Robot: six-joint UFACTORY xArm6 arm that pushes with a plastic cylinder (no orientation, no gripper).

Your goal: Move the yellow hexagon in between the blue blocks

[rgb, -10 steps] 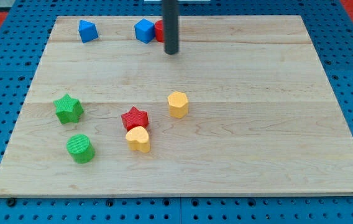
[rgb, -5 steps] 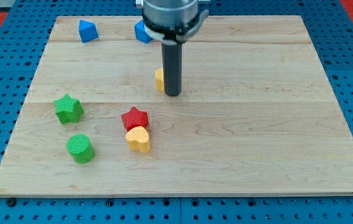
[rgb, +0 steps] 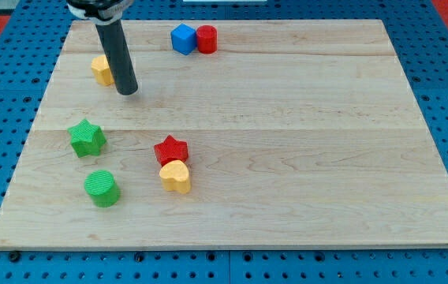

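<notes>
The yellow hexagon (rgb: pixel 102 69) lies near the board's top left, partly hidden behind my rod. My tip (rgb: pixel 127 91) rests on the board just right of and below it, touching or nearly touching it. A blue cube (rgb: pixel 183 39) sits at the top centre with a red cylinder (rgb: pixel 207 39) touching its right side. The second blue block, seen earlier at the top left, is hidden behind my rod and arm.
A green star (rgb: pixel 87 138) and a green cylinder (rgb: pixel 102 188) sit at the left. A red star (rgb: pixel 171 148) touches a yellow heart (rgb: pixel 176 176) below it near the centre. The wooden board (rgb: pixel 326 158) lies on a blue pegboard.
My tip moved from the top centre down to the yellow hexagon, then swept it up and left across the board. The rod now hides the left blue block.
</notes>
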